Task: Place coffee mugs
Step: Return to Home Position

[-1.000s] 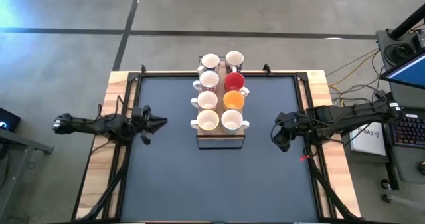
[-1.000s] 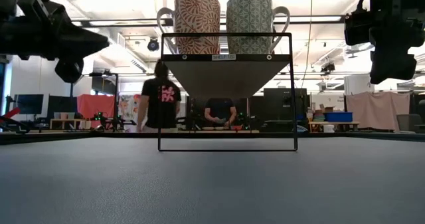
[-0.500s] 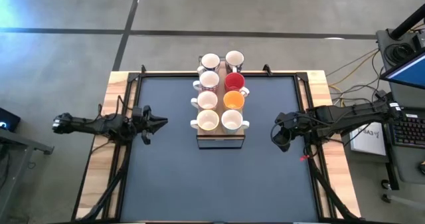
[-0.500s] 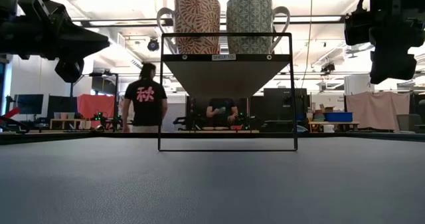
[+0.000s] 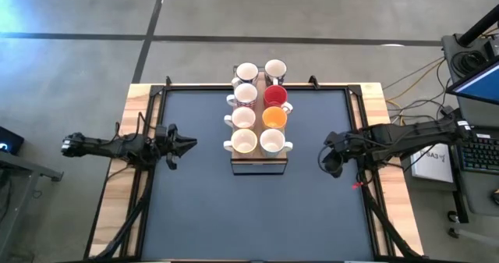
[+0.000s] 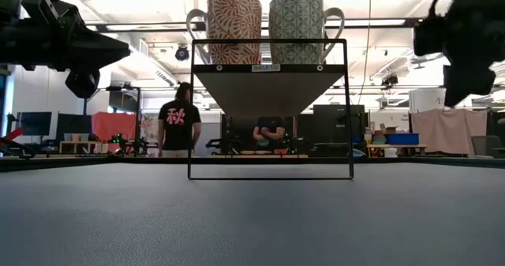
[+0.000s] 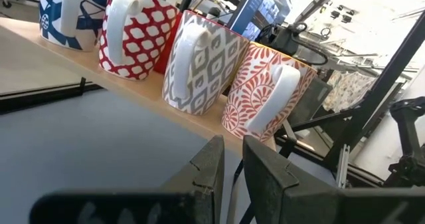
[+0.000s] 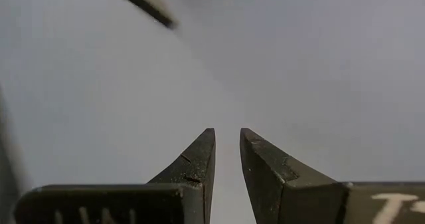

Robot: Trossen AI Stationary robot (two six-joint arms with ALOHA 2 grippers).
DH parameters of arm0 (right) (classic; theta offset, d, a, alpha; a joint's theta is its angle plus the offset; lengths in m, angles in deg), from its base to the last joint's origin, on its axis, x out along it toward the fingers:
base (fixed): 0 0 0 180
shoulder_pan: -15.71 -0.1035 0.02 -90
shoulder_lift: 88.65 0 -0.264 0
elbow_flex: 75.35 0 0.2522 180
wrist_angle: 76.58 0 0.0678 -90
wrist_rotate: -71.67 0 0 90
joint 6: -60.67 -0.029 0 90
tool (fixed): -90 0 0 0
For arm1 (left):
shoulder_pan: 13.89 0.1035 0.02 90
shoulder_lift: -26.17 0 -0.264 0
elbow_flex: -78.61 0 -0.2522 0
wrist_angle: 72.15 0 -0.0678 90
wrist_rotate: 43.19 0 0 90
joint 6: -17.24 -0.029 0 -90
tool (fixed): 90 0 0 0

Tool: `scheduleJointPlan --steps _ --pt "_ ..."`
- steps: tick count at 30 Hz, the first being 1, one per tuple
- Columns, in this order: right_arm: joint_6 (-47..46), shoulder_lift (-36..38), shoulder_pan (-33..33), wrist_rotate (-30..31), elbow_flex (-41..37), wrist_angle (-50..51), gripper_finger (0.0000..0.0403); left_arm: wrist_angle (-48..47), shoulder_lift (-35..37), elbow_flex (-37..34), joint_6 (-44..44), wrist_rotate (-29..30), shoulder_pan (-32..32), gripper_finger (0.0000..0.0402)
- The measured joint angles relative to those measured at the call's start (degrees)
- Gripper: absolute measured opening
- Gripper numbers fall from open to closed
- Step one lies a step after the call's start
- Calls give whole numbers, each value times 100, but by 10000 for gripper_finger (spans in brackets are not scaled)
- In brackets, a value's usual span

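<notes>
Eight coffee mugs [image 5: 259,107] stand upright in two rows on a raised wooden shelf [image 5: 259,166] at the table's far middle. One is red [image 5: 274,96], one orange [image 5: 274,117], and the others show white insides. In the low view two patterned mugs [image 6: 234,25] stand on top of the metal stand [image 6: 270,108]. My left gripper [image 5: 189,144] hovers shut left of the shelf, pointing at it, and its wrist view shows its fingers [image 7: 232,154] before a row of patterned mugs [image 7: 199,68]. My right gripper [image 5: 331,163] hangs slightly open to the right of the shelf, above the mat [image 8: 227,141].
The dark mat [image 5: 257,216] covers the table between wooden side rails [image 5: 121,185]. A keyboard and cables [image 5: 475,150] lie beyond the right edge. In the low view, people stand in the room behind the table [image 6: 177,128].
My right gripper has shifted slightly toward the table's right edge. A person in the room behind has shifted slightly. The mugs and my left gripper have kept still.
</notes>
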Motion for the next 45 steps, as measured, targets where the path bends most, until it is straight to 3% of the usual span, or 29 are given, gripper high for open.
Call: scheduleJointPlan --steps 8,15,19,27,36,42,45 --pt "375 368 2 645 -97 193 61 1 -4 4 0 0 0 39" --pt "286 925 2 1330 -334 -366 61 2 -7 4 0 0 -2 39" --pt "376 1302 2 1354 -550 -1597 61 4 -4 4 0 0 -2 39" --pt "1428 1659 2 1476 -1141 -4392 61 4 -47 7 0 0 -2 39" --pt "1471 1826 2 1491 -2479 -7686 61 4 -66 7 0 0 -2 39" --pt "899 1937 2 1488 -3101 -8558 61 4 -66 7 -2 0 -2 39" --pt "779 2175 2 1501 -3249 -8491 61 4 -66 7 -2 0 -2 39"
